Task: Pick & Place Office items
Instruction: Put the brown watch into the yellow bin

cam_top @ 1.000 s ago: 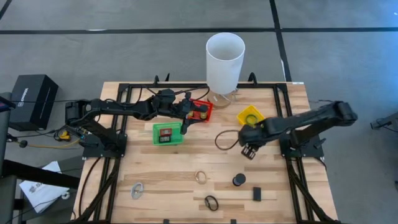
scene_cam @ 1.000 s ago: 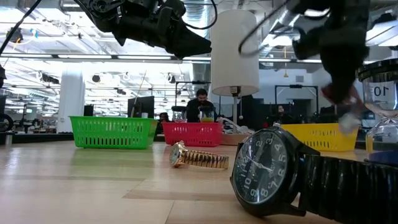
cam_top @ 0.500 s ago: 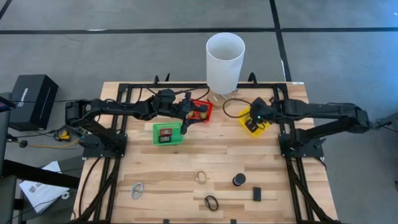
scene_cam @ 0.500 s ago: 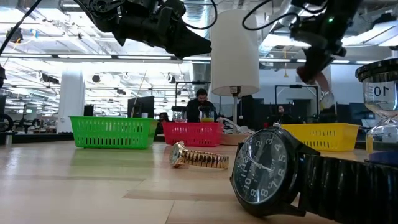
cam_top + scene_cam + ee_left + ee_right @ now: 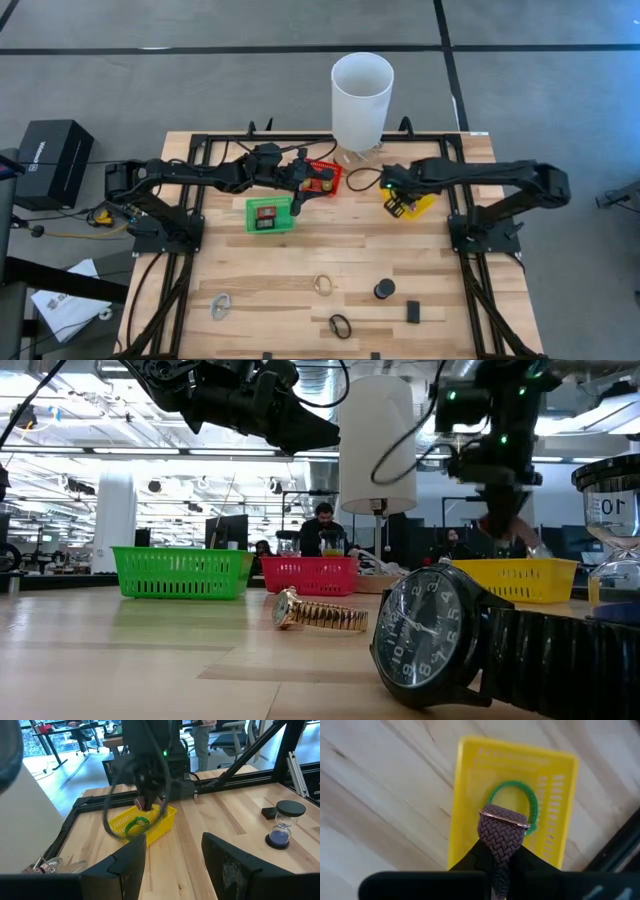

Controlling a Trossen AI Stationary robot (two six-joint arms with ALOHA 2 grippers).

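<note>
My right fingers are closed on a braided band, held above the yellow basket, where a green loop lies. My left fingers stand apart, empty, hovering by the red basket. Remaining items rest on the bench.

White cylinder: upright at the table's far edge, open top, between red and yellow baskets.
Red basket: just beside the cylinder's base.
Green basket: near the red basket, toward the table's middle.
Yellow basket: on the cylinder's other side.
Black box: on the floor, off the table.
Person: seated in the room behind the red basket, low view.
</note>
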